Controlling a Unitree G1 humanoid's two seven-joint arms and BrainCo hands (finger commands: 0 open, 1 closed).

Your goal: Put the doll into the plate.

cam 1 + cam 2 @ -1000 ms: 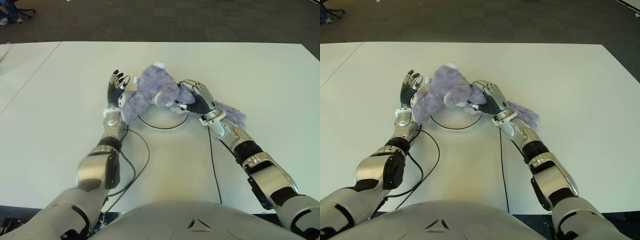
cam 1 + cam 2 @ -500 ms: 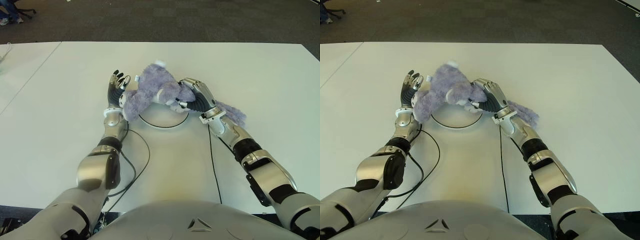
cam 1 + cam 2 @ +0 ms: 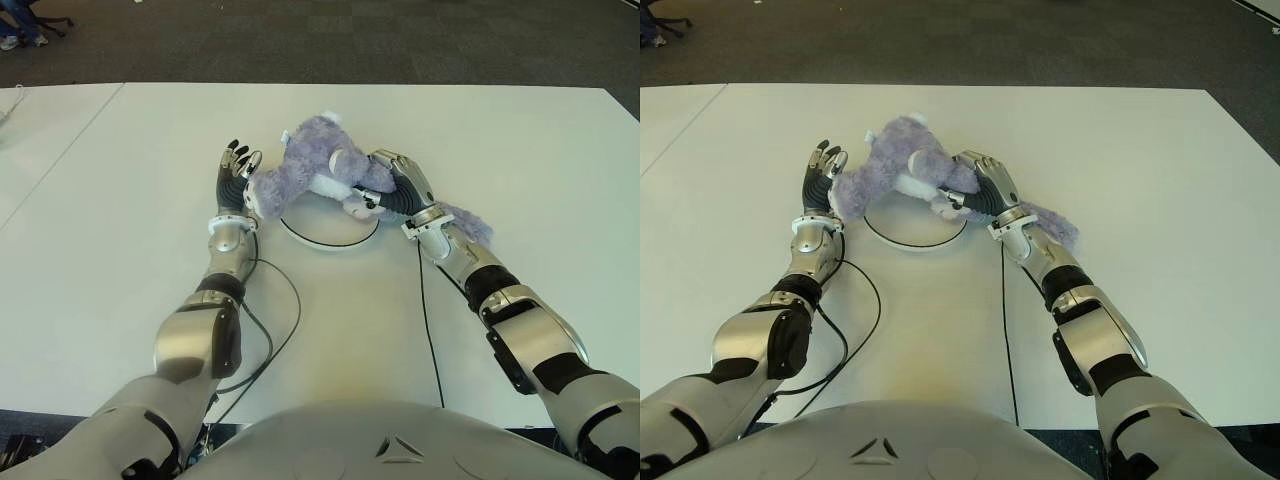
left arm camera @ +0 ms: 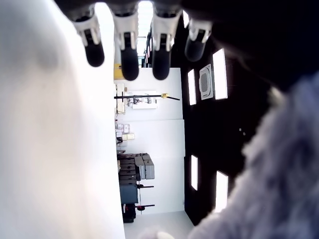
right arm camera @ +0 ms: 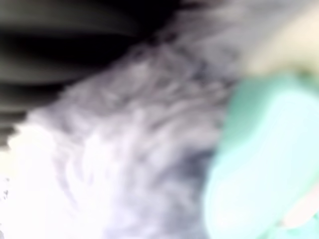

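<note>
Legible text, labels, brands, numbers, signs: none. The table [image 3: 520, 140], the doll [image 3: 310, 170], the plate [image 3: 330, 238] and both arms carry no readable marking (the embossed triangular mark on the robot's chest [image 3: 397, 448] is a shape, not lettering). Background room in the left wrist view: shelving and fixtures too small to read.
</note>
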